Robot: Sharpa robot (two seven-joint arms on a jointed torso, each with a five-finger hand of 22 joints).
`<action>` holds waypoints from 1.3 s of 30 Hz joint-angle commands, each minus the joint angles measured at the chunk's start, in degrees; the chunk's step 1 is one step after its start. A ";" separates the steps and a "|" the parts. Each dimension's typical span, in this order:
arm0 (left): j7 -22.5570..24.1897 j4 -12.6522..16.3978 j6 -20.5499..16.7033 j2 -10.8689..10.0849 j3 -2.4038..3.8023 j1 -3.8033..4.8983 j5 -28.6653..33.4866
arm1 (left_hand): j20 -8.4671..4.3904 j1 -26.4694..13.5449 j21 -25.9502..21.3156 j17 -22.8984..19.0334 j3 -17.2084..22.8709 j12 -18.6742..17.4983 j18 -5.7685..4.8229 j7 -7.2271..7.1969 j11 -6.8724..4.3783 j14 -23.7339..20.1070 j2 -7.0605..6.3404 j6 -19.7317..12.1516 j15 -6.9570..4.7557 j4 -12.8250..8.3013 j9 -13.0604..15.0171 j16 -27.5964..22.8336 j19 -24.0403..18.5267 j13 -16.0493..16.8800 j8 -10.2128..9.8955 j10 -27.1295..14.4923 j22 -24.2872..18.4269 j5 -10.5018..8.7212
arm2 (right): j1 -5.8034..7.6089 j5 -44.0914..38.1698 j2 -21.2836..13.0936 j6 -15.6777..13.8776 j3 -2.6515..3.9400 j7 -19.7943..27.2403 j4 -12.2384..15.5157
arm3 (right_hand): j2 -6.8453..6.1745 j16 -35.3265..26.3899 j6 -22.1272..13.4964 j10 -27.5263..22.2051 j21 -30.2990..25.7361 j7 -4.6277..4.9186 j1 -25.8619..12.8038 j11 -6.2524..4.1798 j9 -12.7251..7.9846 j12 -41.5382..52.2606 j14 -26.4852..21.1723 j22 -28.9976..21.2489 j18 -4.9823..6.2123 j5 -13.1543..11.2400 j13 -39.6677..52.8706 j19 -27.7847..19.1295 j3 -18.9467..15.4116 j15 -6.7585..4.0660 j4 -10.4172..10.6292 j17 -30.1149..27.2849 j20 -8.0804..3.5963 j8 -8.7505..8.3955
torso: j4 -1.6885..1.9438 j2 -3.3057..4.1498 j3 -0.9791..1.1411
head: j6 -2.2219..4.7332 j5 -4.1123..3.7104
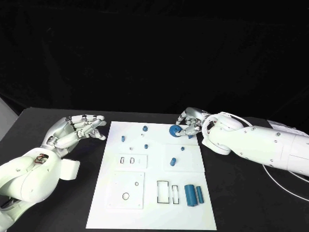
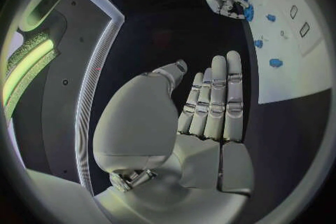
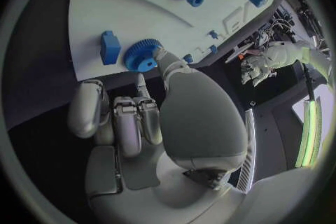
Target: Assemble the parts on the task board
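One blue gear lies at the task board's far right edge, the right hand touching it with fingers curled; left hand open, empty, beside the board.

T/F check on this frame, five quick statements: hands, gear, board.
1. The right hand touches the blue gear. True.
2. The left hand holds a part. False: it holds nothing, fingers extended, beside the task board.
3. Two blue cylinders lie on the board's near right area. True.
4. The gear lies off the board on the black table. False: it is at the board's far right edge.
5. A blue block sits beside the gear. True.
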 commanded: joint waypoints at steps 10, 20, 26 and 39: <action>0.59 2.51 1.02 0.96 1.37 -0.42 -0.05 | -0.11 -0.46 0.33 0.06 -0.30 0.16 0.13 0.03 0.10 -0.17 -0.40 -0.30 0.02 0.39 0.09 0.48 -0.51 -0.09 0.09 -0.29 0.13 -0.34 | -0.10 0.60 0.23 1.56 -0.09 -0.12 -0.39 | 0.87 0.27 0.63 5.60 0.39 0.31 0.34 0.15 0.27 0.27 5.90 0.15 -0.46 0.75 14.55 0.42 -0.34 0.34 0.73 13.79 0.08 0.18 | 0.07 -0.02 -0.05 | -0.51 0.10; 0.46 3.61 0.88 1.29 4.63 -2.64 -0.33 | 0.10 -1.78 0.60 0.10 -1.93 0.40 0.17 -0.05 0.09 -0.41 -1.39 -0.39 0.12 1.07 0.26 1.02 -0.97 0.00 0.28 -0.37 0.27 -0.67 | -0.10 0.70 0.84 1.96 -0.18 0.01 -0.79 | 1.50 0.28 1.46 5.82 0.56 0.11 1.44 -0.04 0.48 0.47 5.90 0.51 -0.48 1.69 14.83 0.41 0.49 0.19 1.07 13.81 -0.02 0.54 | 0.11 -0.06 0.01 | -0.85 0.19; 0.17 3.26 0.61 1.23 4.91 -2.82 -0.39 | 0.10 -1.67 0.62 0.10 -1.97 0.45 0.19 -0.08 0.06 -0.44 -1.35 -0.37 0.11 1.02 0.29 1.06 -0.99 0.02 0.32 -0.34 0.28 -0.64 | -0.15 0.06 1.29 1.80 -0.30 0.25 -1.02 | 2.12 0.33 2.53 5.99 0.75 -0.12 2.93 -0.29 0.52 0.63 5.92 0.94 -0.51 1.34 15.06 0.40 3.27 -0.02 0.93 13.94 -0.21 0.73 | 0.03 -0.01 0.06 | -0.82 0.30; -0.11 2.71 0.48 1.15 4.99 -2.87 -0.40 | 0.09 -1.35 0.68 0.09 -1.97 0.52 0.22 -0.12 0.02 -0.48 -1.21 -0.34 0.06 0.87 0.33 1.14 -1.03 0.04 0.38 -0.29 0.31 -0.59 | -0.27 -4.39 1.30 -1.27 -0.38 1.59 -0.23 | 1.32 0.41 6.11 6.00 1.36 -1.05 3.34 -1.16 0.74 0.64 5.98 2.21 -0.63 5.07 15.07 0.51 12.80 -0.91 -0.87 14.20 -1.04 1.75 | -0.03 0.01 0.12 | -0.68 0.46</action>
